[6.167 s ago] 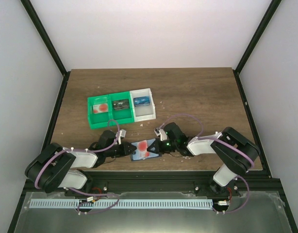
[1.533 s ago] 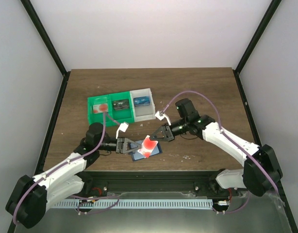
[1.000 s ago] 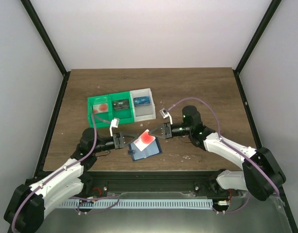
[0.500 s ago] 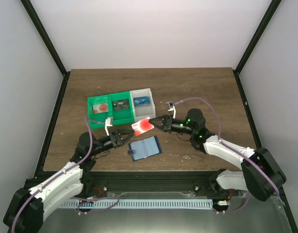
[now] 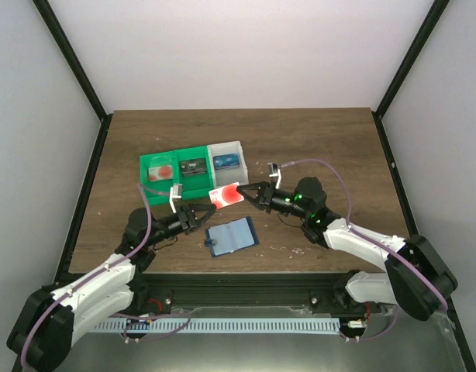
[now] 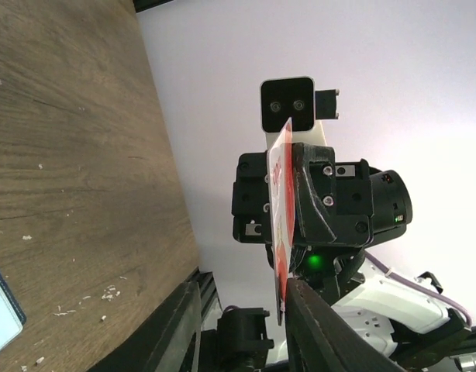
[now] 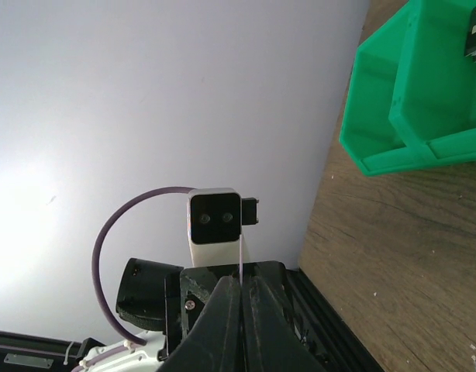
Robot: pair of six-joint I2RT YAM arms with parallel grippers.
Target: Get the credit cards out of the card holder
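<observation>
Wood table [image 5: 315,147] filled the overhead view, with a green-and-white tray [image 5: 153,197] set left of its middle, nearer the left edge than the right. One card with a red spot [image 5: 162,172] lay in the tray's left green compartment. A dark card [image 5: 193,166] lay in the middle one, and a blue card [image 5: 226,161] in the white compartment at the right end. The blue card holder [image 5: 230,235] lay flat close to the table's near edge, about midway along it, with neither arm touching it. Above the table, between the tray and the holder, the right gripper [image 5: 250,192] held a red-and-white card [image 5: 225,195] by its right end. The left gripper [image 5: 202,215] reached to the card's left end. From the left wrist, that card showed edge-on, clamped in the right gripper's closed fingers. Its free end sat between the left fingers [image 6: 319,333], which stood apart with a gap beside the card, not pressed on it. A corner of the holder showed at the lower left. From the right wrist, the right fingers [image 7: 226,325] were shut on the card, seen as a thin pale line. The tray's green end sat on the table at the upper right.
</observation>
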